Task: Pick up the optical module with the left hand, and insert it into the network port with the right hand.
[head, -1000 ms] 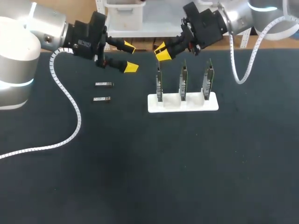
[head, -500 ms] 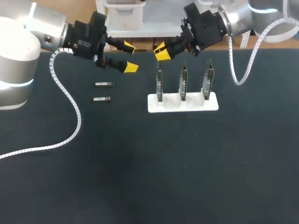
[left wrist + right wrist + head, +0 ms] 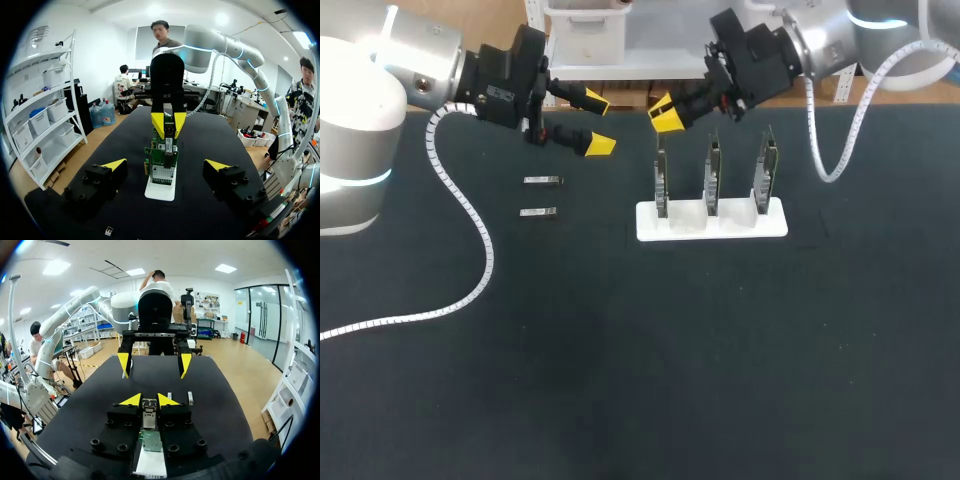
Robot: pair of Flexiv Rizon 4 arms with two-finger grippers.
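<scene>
Currently the right gripper (image 3: 665,112) is closed on one optical module (image 3: 149,419), a yellow tip pressing each side, and holds it just above the leftmost card (image 3: 661,188) in the white stand (image 3: 712,224). This placement probably lines the module up with the network port on that card, though the port opening is too small to make out. The left gripper (image 3: 597,122) is spread wide and empty, apart from the stand. Two spare modules (image 3: 542,181) lie on the table (image 3: 620,350) near it

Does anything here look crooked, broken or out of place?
Nothing stands out. The three circuit boards stand upright in their white holder, and two small modules lie flat and parallel beside it.
</scene>
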